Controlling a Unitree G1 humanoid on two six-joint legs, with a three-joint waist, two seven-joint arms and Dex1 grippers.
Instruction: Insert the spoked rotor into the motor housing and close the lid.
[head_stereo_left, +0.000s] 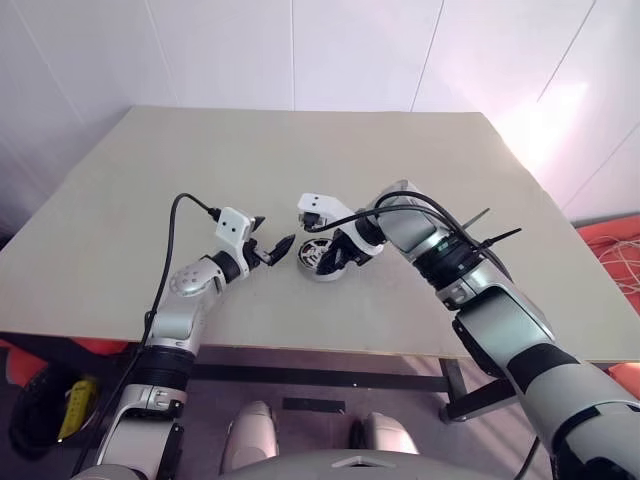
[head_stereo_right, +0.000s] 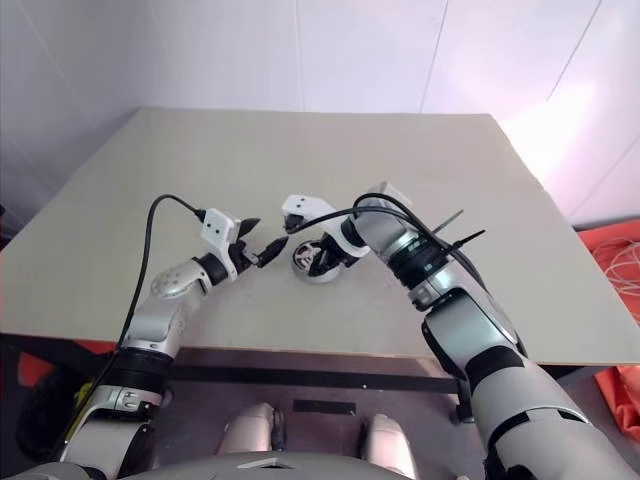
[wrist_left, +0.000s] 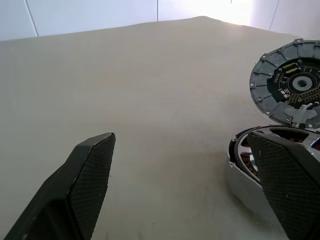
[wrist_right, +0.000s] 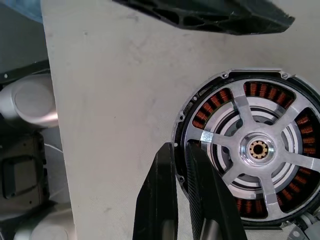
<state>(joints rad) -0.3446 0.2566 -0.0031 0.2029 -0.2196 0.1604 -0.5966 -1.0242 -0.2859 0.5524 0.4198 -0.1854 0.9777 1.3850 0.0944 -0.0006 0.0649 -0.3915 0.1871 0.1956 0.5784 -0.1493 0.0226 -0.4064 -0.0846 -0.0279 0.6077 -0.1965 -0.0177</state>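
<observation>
Rotor (wrist_right: 257, 149): seated in the housing (wrist_left: 239, 167). In the right wrist view its silvery spokes and hub lie flat across the ring of copper windings. Judged done.
Lid (wrist_left: 290, 83): not yet closed. It stands tilted, nearly on edge, its lower rim at the far rim of the housing, hinge-like. Its segmented face with the dark centre faces the left gripper (wrist_left: 190, 185).
Remaining: lower the lid flat onto the housing. This is judged the only step left.
Housing location: on the table (head_stereo_left: 300, 150), nearer the front edge than the back, about midway between the side edges.
Housing axis: vertical, open face up. No long axis, since it is round and squat.
Lid axis: near level now; it must turn to vertical to match the housing.
Left gripper state: released, fingers wide apart, pointing level at the housing from just beside it, 1 finger in front of the housing wall as the left wrist view shows it.
Right gripper (wrist_right: 181, 192) state: clenched most likely on the housing rim, 2 fingers nearly together, tips at the housing rim.
</observation>
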